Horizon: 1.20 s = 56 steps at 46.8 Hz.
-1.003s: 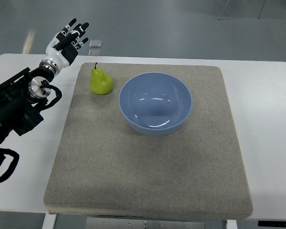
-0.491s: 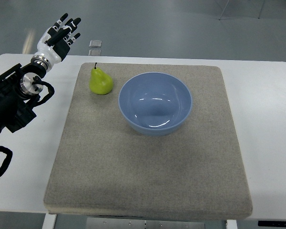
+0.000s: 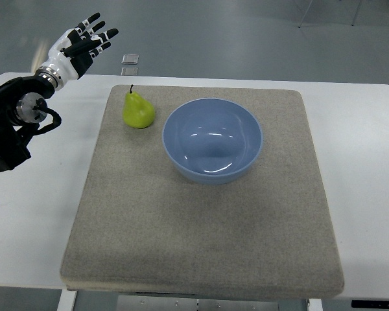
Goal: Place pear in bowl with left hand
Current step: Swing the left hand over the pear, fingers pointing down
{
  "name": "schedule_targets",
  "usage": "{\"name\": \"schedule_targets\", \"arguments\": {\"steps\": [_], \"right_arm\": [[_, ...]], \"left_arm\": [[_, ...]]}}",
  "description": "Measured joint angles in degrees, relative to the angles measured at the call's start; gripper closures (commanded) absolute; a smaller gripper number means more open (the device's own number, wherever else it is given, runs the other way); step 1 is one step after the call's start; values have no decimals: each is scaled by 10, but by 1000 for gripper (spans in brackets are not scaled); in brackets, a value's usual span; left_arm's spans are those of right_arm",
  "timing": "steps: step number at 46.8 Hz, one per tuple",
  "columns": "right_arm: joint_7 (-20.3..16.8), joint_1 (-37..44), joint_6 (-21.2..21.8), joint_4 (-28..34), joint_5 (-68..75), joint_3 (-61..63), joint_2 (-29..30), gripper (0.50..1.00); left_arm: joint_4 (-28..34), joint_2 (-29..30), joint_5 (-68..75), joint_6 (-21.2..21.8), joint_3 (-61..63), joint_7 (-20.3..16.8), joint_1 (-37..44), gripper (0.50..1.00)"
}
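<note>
Left hand (image 3: 78, 46) in upper left of frame, beyond the tabletop's (image 3: 45, 214) far edge, over the floor (image 3: 233, 39). Fingers (image 3: 98, 34) spread and extended, pointing toward upper right, holding nothing. Black arm (image 3: 13, 123) comes in from left edge, over the white tabletop's upper left corner.

Pear (image 3: 138, 110) yellow-green, standing upright with dark stem up, on the grey mat (image 3: 201, 227) near its upper left corner. Hand well apart from pear, up and to the left of it. Pear untouched.

Bowl (image 3: 212, 140) blue, empty, upper centre of mat, just right of pear; small gap between them, not touching.

Mat covers most of the tabletop. Small clear square object (image 3: 130, 59) at the far edge, above the pear.
</note>
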Motion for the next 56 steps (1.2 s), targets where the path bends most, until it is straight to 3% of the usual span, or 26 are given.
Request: {"name": "schedule_targets", "arguments": {"steps": [22, 39, 56], "right_arm": [[0, 0, 0, 0, 0, 0, 0, 576], [0, 0, 0, 0, 0, 0, 0, 576], [0, 0, 0, 0, 0, 0, 0, 576]], "left_arm": [[-114, 101, 170, -2, 114, -3, -63, 508], [-192, 134, 353, -6, 202, -4, -124, 508], [-205, 131, 543, -7, 217, -5, -130, 508]]}}
